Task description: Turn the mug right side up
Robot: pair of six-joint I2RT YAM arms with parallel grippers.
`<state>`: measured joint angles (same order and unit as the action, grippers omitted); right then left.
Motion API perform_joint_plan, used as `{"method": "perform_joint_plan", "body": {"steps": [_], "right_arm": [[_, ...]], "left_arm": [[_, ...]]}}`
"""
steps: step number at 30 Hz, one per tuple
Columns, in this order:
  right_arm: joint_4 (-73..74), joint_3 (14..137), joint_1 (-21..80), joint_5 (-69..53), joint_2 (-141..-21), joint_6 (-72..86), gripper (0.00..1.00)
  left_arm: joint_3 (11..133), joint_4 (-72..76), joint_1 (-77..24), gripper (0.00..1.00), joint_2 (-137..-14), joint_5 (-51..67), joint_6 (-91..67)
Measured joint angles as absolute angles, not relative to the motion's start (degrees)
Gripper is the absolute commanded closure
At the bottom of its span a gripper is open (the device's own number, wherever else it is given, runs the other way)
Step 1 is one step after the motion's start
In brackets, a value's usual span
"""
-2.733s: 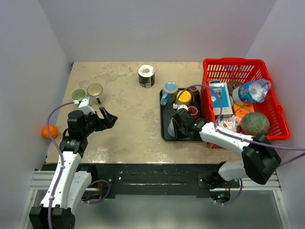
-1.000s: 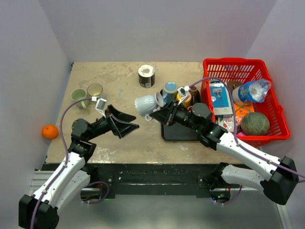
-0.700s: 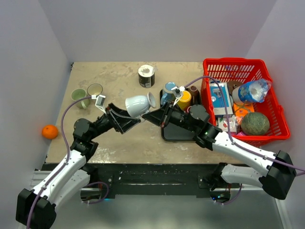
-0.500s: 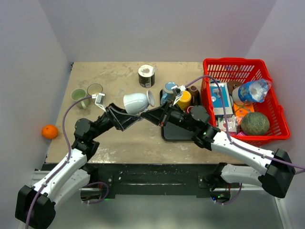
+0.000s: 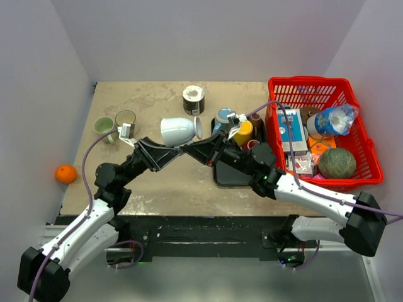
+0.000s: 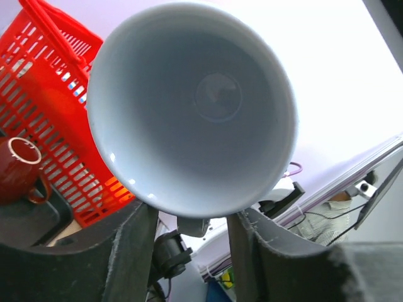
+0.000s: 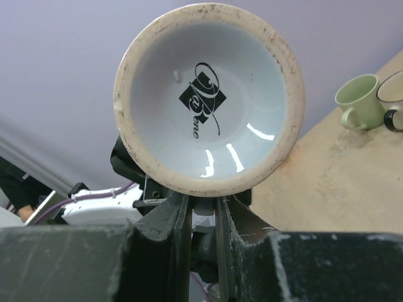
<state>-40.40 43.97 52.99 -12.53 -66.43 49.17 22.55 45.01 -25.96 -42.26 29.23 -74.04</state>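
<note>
Top view: the mug (image 5: 178,130) is off the tray (image 5: 220,180), where it sat mouth-down under the right gripper (image 5: 196,151) a few seconds back. It now hangs in the air over the middle of the table, left of the tray, lying on its side with the mouth pointing left and the base pointing right. The left gripper (image 5: 165,154) has swung in from beside the two cups (image 5: 115,123) and now sits just under the mouth end, so both arms meet at the mug. Left wrist view: I look straight into the mug's mouth. My fingers (image 6: 129,251) are spread below the rim, with the lower edge sitting above the gap. They look released, and I see no clamp on the mug. The red basket (image 6: 44,94) is behind it. Right wrist view: the base with its printed logo (image 7: 200,100) faces the camera. The fingers (image 7: 173,220) are pinched almost together on something narrow at the lower edge, which I judge is the handle, so the right arm is grasping the mug. My read is that the mug is roughly a quarter turn done and this is a handover. The left still has to close before the right lets go, or the mug drops.
</note>
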Motion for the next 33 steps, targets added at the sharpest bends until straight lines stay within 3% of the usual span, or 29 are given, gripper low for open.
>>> {"method": "perform_joint_plan", "body": {"steps": [7, 10, 17, 25, 26, 29, 30, 32, 33], "right_arm": [[-44.7, 43.4, 55.2, -8.6, -67.9, 47.9, 1.0], [-45.2, 43.4, 55.8, -7.4, -68.4, 47.0, 1.0], [-46.6, 43.4, 56.9, -4.4, -69.0, 47.4, 1.0], [-47.2, 43.4, 57.7, -2.4, -69.0, 48.3, 1.0], [-47.0, 43.4, 57.7, -2.2, -69.0, 48.4, 0.97], [-46.1, 43.4, 57.7, -1.5, -69.0, 48.8, 0.69], [-45.8, 43.4, 57.8, -1.1, -69.0, 48.9, 0.53], [-44.5, 43.4, 57.7, -0.5, -69.0, 48.9, 0.38], [-43.6, 43.4, 57.9, -0.5, -69.0, 48.6, 0.26]], "left_arm": [[21.3, 46.4, -26.7, 0.58, -40.5, 26.1, -76.9], [20.7, 47.1, -26.8, 0.65, -40.5, 24.8, -77.6], [20.4, 48.0, -26.9, 1.0, -39.7, 22.8, -77.4], [20.4, 47.5, -27.1, 1.0, -39.2, 21.8, -76.9], [20.4, 47.1, -27.1, 1.0, -39.2, 21.7, -76.8], [20.4, 45.9, -27.2, 1.0, -38.9, 21.2, -75.7], [20.4, 45.1, -27.2, 1.0, -38.7, 21.0, -75.2], [20.4, 43.0, -27.2, 1.0, -38.2, 20.3, -73.5], [20.5, 41.4, -27.2, 1.0, -38.2, 19.7, -72.5]]}}
